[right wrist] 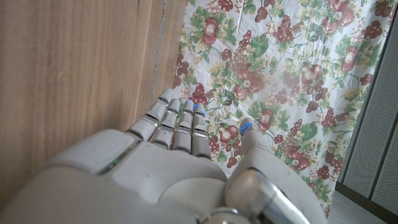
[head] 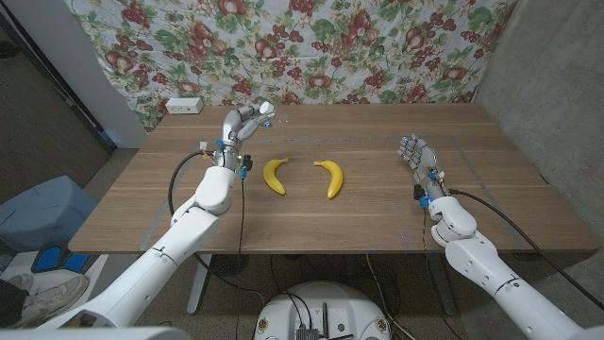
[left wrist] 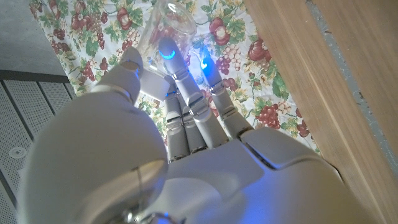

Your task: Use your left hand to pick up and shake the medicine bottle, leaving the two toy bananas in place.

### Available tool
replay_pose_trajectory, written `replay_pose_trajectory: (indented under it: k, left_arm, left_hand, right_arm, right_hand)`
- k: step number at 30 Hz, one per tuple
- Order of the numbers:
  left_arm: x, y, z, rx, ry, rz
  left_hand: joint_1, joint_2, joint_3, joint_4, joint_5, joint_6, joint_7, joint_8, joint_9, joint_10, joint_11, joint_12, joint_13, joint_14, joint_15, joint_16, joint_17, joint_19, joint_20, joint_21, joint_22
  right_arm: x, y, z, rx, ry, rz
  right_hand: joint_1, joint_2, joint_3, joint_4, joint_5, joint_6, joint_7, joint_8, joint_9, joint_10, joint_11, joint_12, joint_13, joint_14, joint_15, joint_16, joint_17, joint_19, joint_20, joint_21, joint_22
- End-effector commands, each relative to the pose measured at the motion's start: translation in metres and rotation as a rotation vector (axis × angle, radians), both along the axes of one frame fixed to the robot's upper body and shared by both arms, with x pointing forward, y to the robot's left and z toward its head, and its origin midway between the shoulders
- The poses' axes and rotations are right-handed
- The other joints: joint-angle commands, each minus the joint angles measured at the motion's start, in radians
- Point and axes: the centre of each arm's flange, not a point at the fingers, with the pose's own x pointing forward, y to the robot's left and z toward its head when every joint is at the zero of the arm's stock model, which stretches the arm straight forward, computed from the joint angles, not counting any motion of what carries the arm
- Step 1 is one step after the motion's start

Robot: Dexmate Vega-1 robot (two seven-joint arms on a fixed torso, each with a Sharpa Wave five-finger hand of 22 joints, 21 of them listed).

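The medicine bottle (left wrist: 166, 25) is sitting in the left hand (head: 242, 124), raised above the far left part of the worktop (head: 377, 208); in the left wrist view it is showing as a clear, see-through bottle against the patterned cloth, with the fingers (left wrist: 186, 68) clamped around it. No label or writing is readable on it. The two toy bananas (head: 275, 176) (head: 330, 177) are lying near the middle of the worktop, apart from each other and well clear of both hands, their curves facing one another. The right hand (head: 418, 161) is waiting over the right side of the worktop, holding nothing, its fingers (right wrist: 180, 121) stretching out side by side. A fruit-printed cloth (head: 311, 47) is hanging behind the worktop, and a white power strip (head: 183, 106) is lying at the far left edge, its markings too small to read
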Motion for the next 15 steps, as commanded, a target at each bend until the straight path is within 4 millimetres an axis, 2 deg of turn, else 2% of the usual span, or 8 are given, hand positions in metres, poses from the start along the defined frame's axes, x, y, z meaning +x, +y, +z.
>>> replay_pose_trajectory:
  k: [1,15]
  left_arm:
    - [0.007,-0.003,0.010,0.150,0.120,-0.020]
    - [0.019,-0.013,0.026,0.486,0.372,-0.041]
  left_hand:
    - [0.124,0.127,0.026,0.022,0.003,0.163,-0.073,0.002,0.093,0.286,-0.197,0.007,0.319,0.007,-0.009,-0.001,0.003,-0.005,-0.127,0.005,0.001]
    - [0.124,0.127,0.028,0.022,0.002,0.164,-0.071,0.000,0.094,0.288,-0.196,0.005,0.321,0.007,-0.009,-0.006,0.003,-0.007,-0.126,0.008,0.001]
  right_arm:
    - [0.002,0.000,0.001,-0.003,0.002,-0.003]
    - [0.004,0.000,0.001,0.003,0.004,-0.001]
  right_hand:
    - [0.001,0.003,-0.003,0.003,0.004,-0.001,0.004,0.000,0.003,0.004,0.001,-0.006,0.000,0.011,-0.002,-0.004,0.002,0.004,-0.002,-0.002,0.003]
    - [0.000,0.003,-0.004,0.003,0.003,-0.001,0.003,0.000,0.003,0.004,0.002,-0.006,0.000,0.010,0.000,-0.006,0.002,0.006,-0.003,-0.006,0.003]
